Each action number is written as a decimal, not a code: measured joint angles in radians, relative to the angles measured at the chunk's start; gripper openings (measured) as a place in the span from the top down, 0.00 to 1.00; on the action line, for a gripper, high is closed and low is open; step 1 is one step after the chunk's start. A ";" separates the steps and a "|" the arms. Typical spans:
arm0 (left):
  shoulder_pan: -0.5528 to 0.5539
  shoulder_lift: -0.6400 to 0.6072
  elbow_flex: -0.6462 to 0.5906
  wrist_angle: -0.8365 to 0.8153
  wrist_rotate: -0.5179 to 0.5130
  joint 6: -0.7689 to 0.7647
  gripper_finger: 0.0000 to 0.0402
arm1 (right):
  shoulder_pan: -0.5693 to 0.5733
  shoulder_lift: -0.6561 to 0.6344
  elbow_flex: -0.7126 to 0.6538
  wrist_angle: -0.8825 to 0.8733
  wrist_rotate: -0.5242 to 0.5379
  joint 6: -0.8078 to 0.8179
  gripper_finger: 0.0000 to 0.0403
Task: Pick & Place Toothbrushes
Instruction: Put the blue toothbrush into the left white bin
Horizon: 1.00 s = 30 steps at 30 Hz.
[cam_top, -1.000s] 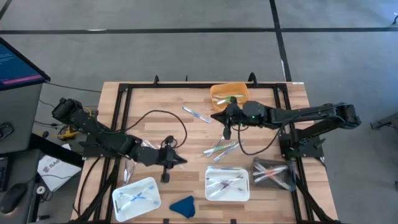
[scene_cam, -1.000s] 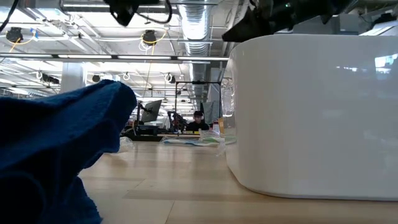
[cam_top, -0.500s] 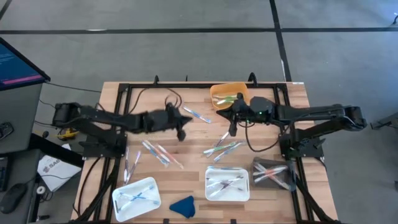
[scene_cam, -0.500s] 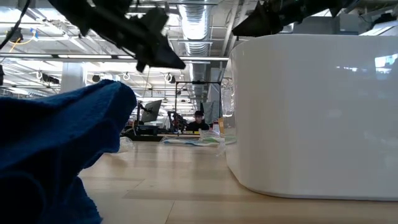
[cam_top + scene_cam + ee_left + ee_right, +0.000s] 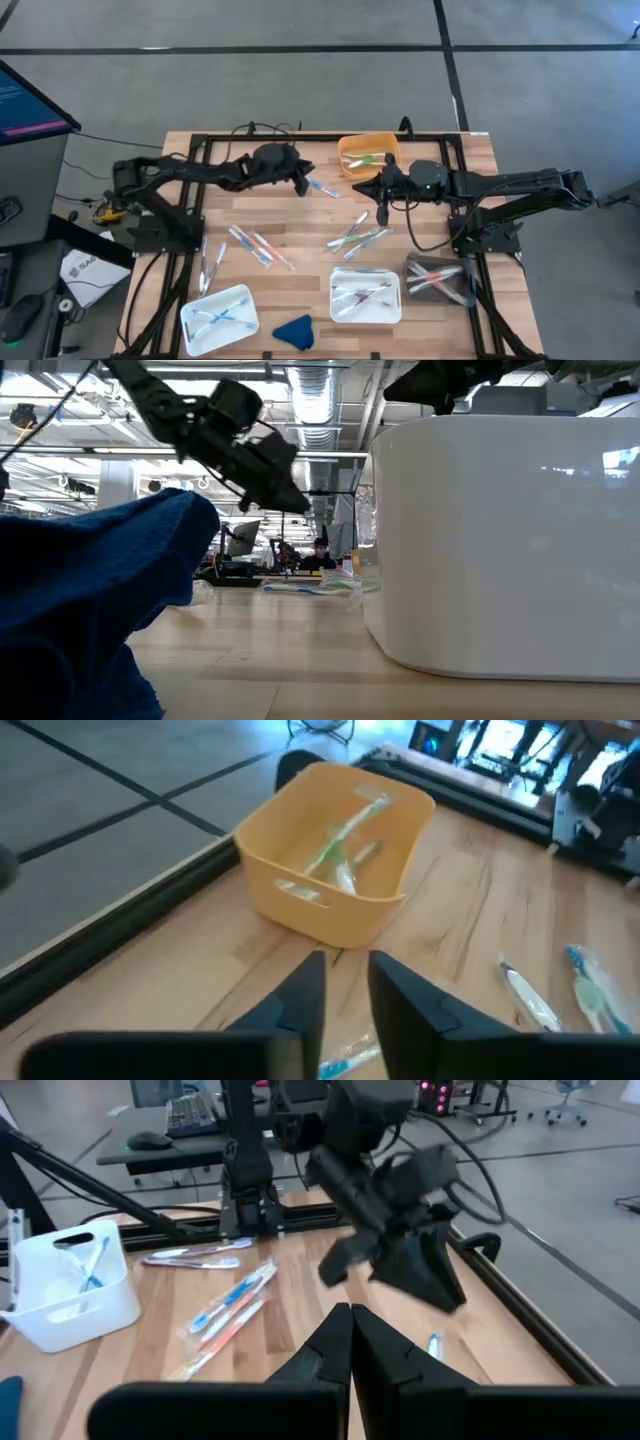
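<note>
Several wrapped toothbrushes lie flat on the wooden table: one (image 5: 322, 187) near the orange bin (image 5: 368, 155), a cluster (image 5: 355, 236) mid-table, and others (image 5: 250, 245) to the left. More lie in two white trays (image 5: 365, 295) (image 5: 218, 318) and a clear box (image 5: 440, 278). My left gripper (image 5: 303, 184) (image 5: 347, 990) hangs open, raised above the end of the toothbrush (image 5: 338, 1065) beside the bin. My right gripper (image 5: 383, 212) (image 5: 350, 1330) is shut and holds nothing, hovering between the bin and the mid-table cluster.
The orange bin (image 5: 335, 850) holds two green toothbrushes. A blue cloth lump (image 5: 293, 330) sits at the near edge between the trays. A black cable (image 5: 250, 130) loops by the far edge. A black frame rail (image 5: 200, 200) borders the table. The two grippers stand close together.
My left arm has swung from the near-left part of the table, above the left toothbrushes, down and toward the far edge, ending beside the orange bin. My right gripper has drifted a little toward the table's right edge. No toothbrush has moved.
</note>
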State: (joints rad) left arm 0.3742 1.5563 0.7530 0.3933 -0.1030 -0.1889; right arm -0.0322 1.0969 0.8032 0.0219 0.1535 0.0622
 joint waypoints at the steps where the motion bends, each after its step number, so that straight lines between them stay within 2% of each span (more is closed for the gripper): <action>1: -0.003 0.030 0.023 0.001 0.002 0.009 0.78 | -0.001 0.000 0.000 0.000 0.001 -0.006 1.00; 4: -0.011 0.121 0.092 0.002 -0.026 0.021 0.71 | -0.001 0.000 0.000 0.000 0.002 -0.009 1.00; 7: -0.012 0.201 0.148 -0.001 -0.144 -0.106 0.66 | 0.000 0.000 0.000 0.000 0.001 -0.009 1.00; 9: -0.005 0.255 0.186 -0.003 -0.182 -0.181 0.65 | 0.004 0.000 0.000 -0.002 0.001 -0.009 1.00; 12: 0.006 0.321 0.235 -0.023 -0.184 -0.250 0.66 | 0.006 0.000 0.000 -0.013 0.001 -0.009 1.00; 19: 0.033 0.418 0.348 -0.291 -0.136 -0.342 0.77 | 0.013 0.000 0.000 -0.026 0.001 -0.009 1.00; 25: 0.033 0.413 0.358 -0.365 -0.142 -0.338 0.96 | 0.012 0.000 0.000 -0.039 0.001 -0.009 1.00; 30: 0.033 0.412 0.358 -0.454 -0.126 -0.334 0.99 | 0.012 0.000 0.000 -0.040 0.001 -0.009 1.00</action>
State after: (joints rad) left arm 0.4072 1.9686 1.1114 -0.0608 -0.2293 -0.5232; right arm -0.0200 1.0973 0.8032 -0.0181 0.1543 0.0528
